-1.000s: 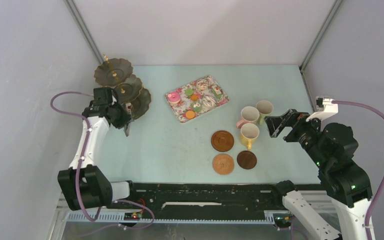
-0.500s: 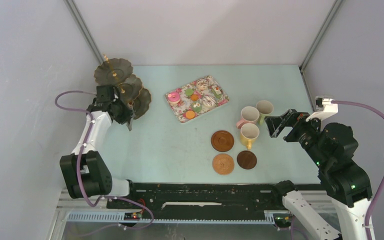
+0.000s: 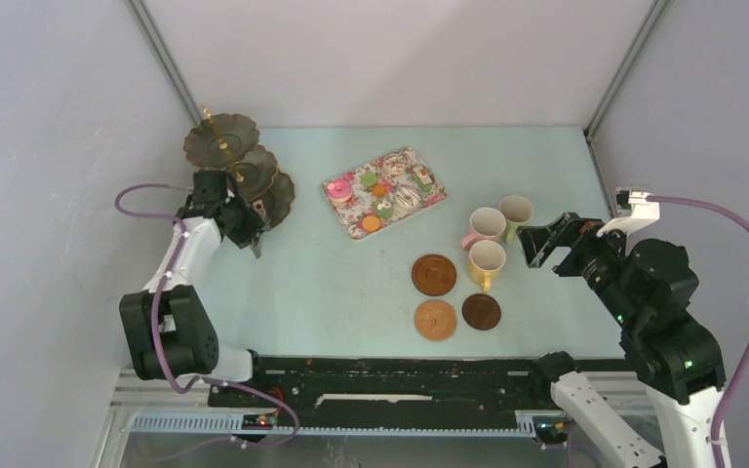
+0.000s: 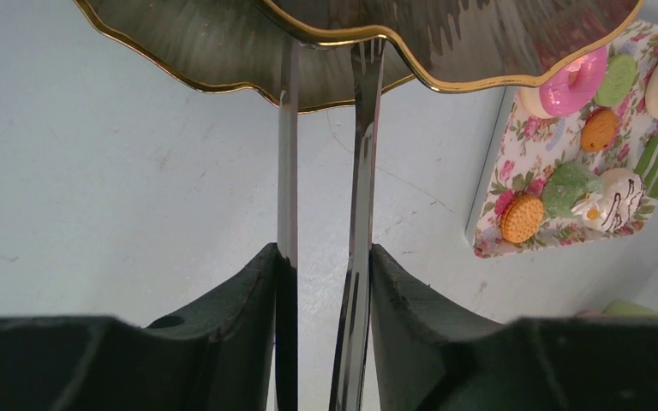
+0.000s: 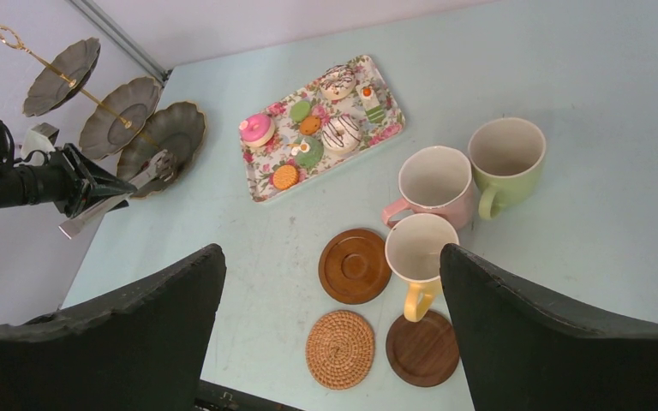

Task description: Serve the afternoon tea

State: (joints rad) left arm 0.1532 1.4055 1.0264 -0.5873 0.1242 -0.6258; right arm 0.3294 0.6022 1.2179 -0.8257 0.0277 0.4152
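Top external view, table read as a clock face: we find the service not yet begun.

The dark three-tier stand (image 3: 239,166) sits at 10 o'clock, and the right wrist view shows all three plates bare. The toy cakes (image 3: 382,190) all lie on the flowered tray (image 3: 433,202) at 12 o'clock; we count none elsewhere.

The pink mug (image 3: 485,225), green mug (image 3: 516,211) and yellow mug (image 3: 487,261) stand grouped at 3 o'clock. The three coasters (image 3: 436,319) lie at 5 o'clock, just beside them. No mug is seated on a coaster; the yellow mug's handle merely points at the darkest one.

The left gripper (image 3: 244,222) is clamped on the metal tongs (image 4: 361,171). Their blades run up to the gold rim of the lowest plate, where the tips pass out of sight. The tongs carry no cake.

The right gripper (image 3: 544,241) hangs spread wide at 3 o'clock, just beside the mugs, grasping nothing.

Outstanding, in our judgement: every cake to the stand, every mug to a coaster.

Markings: we read no brand, label or writing anywhere. The tray bears a flower print only.
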